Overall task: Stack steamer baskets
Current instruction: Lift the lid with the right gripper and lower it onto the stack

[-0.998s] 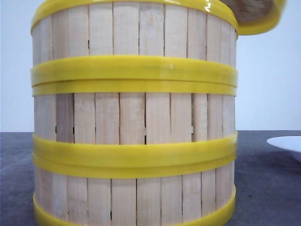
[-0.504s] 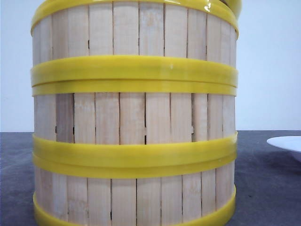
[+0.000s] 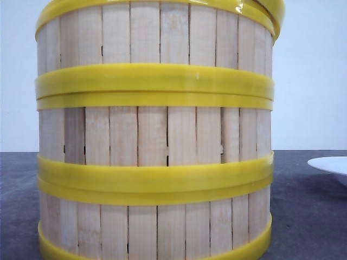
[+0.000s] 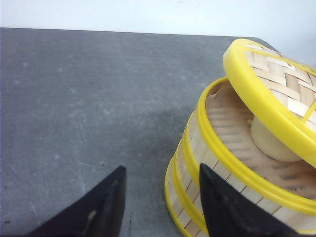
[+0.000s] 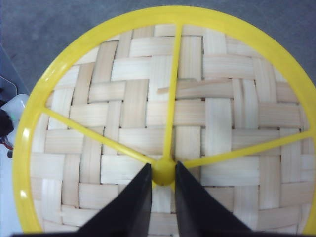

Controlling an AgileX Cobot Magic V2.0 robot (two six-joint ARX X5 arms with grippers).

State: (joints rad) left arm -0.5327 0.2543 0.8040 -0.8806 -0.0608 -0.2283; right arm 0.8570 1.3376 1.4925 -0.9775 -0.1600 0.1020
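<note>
Front view: the three steamer baskets (image 3: 154,135) stand stacked on the bench (image 3: 309,216); the lid (image 3: 274,13) has sunk closer since a second ago. Left wrist: left end effector (image 4: 160,197) spread, empty. Right wrist: right end effector (image 5: 163,180) pinching the lid's hub

Three steamer baskets (image 3: 154,135) stacked one on another, filling centre and left of the front frame. Plate (image 3: 332,164) at right edge, apart from the stack, on the table (image 3: 306,216). Lid (image 4: 269,98) tilted over the top basket at right of the left-wrist frame; bun (image 4: 269,140) inside, beneath.
</note>
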